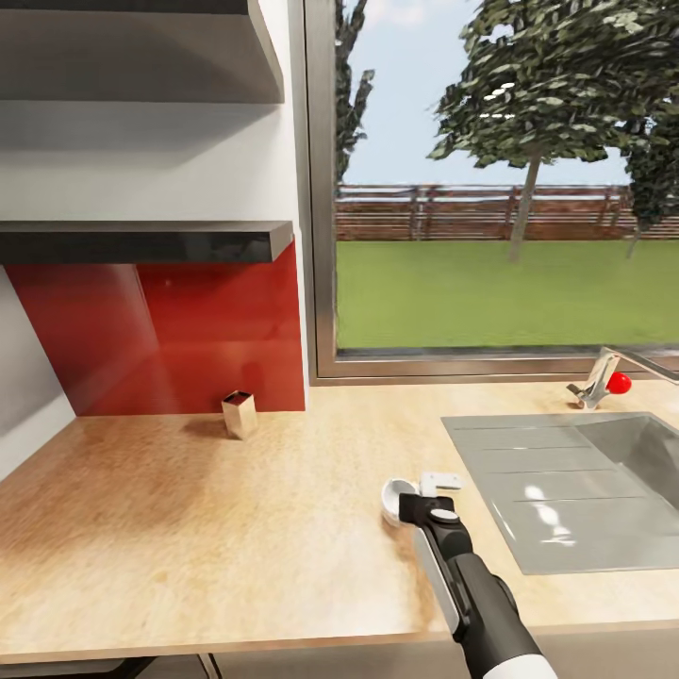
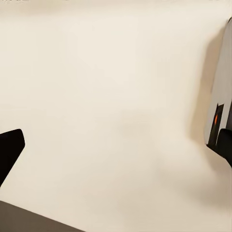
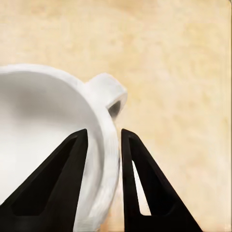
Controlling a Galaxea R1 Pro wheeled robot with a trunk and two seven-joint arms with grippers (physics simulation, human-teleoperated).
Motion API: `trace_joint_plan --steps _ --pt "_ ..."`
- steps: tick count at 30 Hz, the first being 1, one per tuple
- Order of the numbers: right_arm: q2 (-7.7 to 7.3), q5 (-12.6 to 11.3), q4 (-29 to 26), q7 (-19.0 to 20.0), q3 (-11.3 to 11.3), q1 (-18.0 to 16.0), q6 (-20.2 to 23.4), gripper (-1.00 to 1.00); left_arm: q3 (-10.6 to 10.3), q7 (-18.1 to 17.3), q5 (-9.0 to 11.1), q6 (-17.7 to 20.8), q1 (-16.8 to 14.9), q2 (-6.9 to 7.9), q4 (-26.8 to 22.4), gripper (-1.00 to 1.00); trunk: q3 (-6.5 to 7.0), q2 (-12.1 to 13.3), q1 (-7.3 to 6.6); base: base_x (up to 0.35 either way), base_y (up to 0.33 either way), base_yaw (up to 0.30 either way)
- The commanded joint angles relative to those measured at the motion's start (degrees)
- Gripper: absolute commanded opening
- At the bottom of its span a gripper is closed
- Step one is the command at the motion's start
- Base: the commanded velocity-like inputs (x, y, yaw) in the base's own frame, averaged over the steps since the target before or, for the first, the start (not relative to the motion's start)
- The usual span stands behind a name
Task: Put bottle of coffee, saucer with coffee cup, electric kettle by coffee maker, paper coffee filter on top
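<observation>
My right gripper (image 1: 400, 502) is over the kitchen countertop (image 1: 217, 509), just left of the sink. It is open around the wall of the white coffee cup (image 1: 393, 494). In the right wrist view one black finger (image 3: 72, 164) sits inside the coffee cup (image 3: 43, 125) and the other outside its wall, close to the small handle (image 3: 108, 94), with the right gripper (image 3: 104, 134) straddling the rim. I cannot tell whether the cup rests on the worktop or hangs just above it. In the left wrist view my left gripper (image 2: 116, 147) is open over a plain cream surface.
A small tan box with a dark top (image 1: 239, 413) stands on the worktop by the red backsplash (image 1: 170, 330). The steel sink (image 1: 566, 490) and a faucet with a red knob (image 1: 604, 379) lie to the right. A dark shelf (image 1: 141, 241) hangs above the left side.
</observation>
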Motion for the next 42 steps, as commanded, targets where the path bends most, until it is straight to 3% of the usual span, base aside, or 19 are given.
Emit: trace_joint_plan --steps 1,14,25,30,42 --pt "-0.01 -0.56 -1.02 -0.54 0.12 -0.04 0.23 -1.0 -0.46 0.11 0.38 -0.25 -0.02 -0.01 0.04 1.0 -0.12 -0.11 0.04 0.0 0.0 0.0" --pt "-0.11 -0.43 -17.5 -0.56 0.7 -0.04 0.4 -1.0 -0.44 0.1 0.48 -0.65 -0.02 -0.07 -0.35 1.0 -0.12 -0.11 0.04 0.0 0.0 0.0" --pt "-2.39 -0.3 -20.64 -0.62 0.75 -0.02 0.37 -1.0 -0.19 0.16 0.66 -0.98 -0.02 -0.48 -2.58 1.0 -0.12 -0.11 0.04 0.0 -0.057 0.0" --pt "-2.47 -0.22 -20.67 -0.63 0.5 0.04 0.29 -1.0 -0.08 0.18 0.7 -3.81 -0.02 -1.83 -2.6 1.0 -0.12 -0.11 0.04 0.0 -0.266 0.0" --pt "-2.47 -0.3 -20.77 -0.63 0.47 0.04 0.37 -1.0 -0.18 0.2 0.7 -4.09 -0.02 -2.65 -2.68 1.0 0.08 -0.11 0.04 -0.046 -0.268 -0.134"
